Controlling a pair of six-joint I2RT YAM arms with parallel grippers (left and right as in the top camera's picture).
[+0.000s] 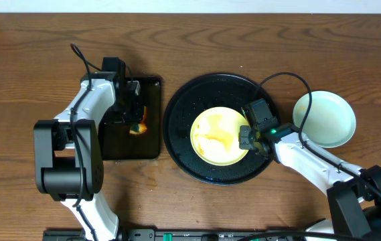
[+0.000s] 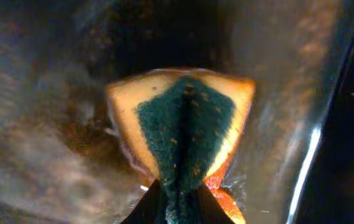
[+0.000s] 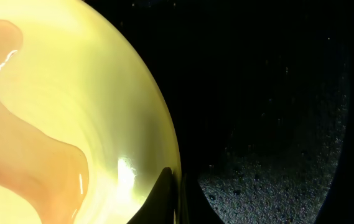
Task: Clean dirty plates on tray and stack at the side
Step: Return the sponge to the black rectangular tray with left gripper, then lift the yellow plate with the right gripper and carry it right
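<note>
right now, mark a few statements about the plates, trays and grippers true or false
1. The yellow plate sits on the round black tray. True.
2. The yellow plate is wiped clean. False: a brown smear covers its centre.
3. The left gripper pinches the sponge over the rectangular tray. True.
4. The mint plate lies on the round black tray. False: the mint plate rests on the table, right of that tray.
5. The right gripper is open, clear of the plates. False: it is shut on the yellow plate's rim.

Table (image 1: pixel 16 40): dark brown wood, grain running lengthwise, soft even light falling across it. Pale strip (image 1: pixel 244 4): lying just beyond the table's far edge; wall or floor unclear.
</note>
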